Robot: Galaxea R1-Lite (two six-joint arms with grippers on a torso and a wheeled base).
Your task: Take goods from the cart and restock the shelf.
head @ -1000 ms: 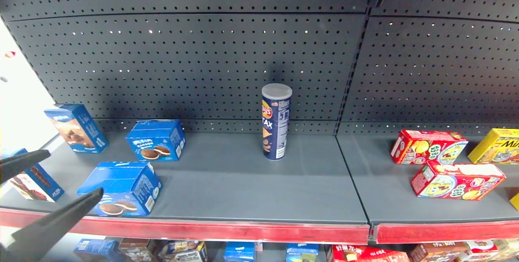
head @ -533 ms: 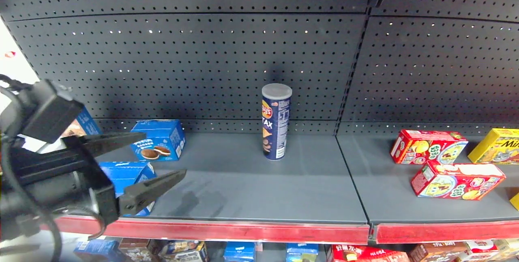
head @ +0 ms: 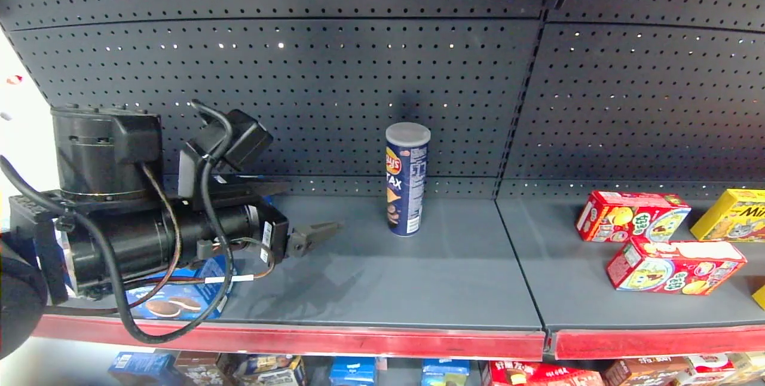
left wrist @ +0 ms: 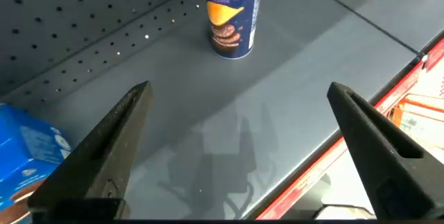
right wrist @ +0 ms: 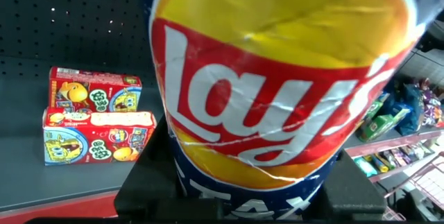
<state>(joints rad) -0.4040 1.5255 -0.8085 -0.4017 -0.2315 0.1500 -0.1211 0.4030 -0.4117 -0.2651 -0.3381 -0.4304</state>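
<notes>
While one chip can (head: 407, 178) already stands upright on the grey shelf (head: 370, 272), restocking looks only partly done. The left arm (head: 155, 230) lies low over the shelf's left end, its jaws spread wide and holding nothing. That standing can is ahead of the left jaws and a little to one side, apart from them, with bare shelf between. Blue biscuit boxes (head: 173, 302) lie under and behind the left arm, back from the jaw tips.

At the right wrist camera, a second chip can (right wrist: 277, 92) sits very close and appears pinched by the right jaws, though the jaw tips are hidden behind it. Beyond that can, two red snack boxes (right wrist: 97, 137) lie on the shelf, well apart from the right jaws.

Judging by this, one can is placed and the second is in hand but not yet set down. The open stretch of shelf around the standing can seems the likely spot for it. How many goods remain to be fetched cannot be told.
</notes>
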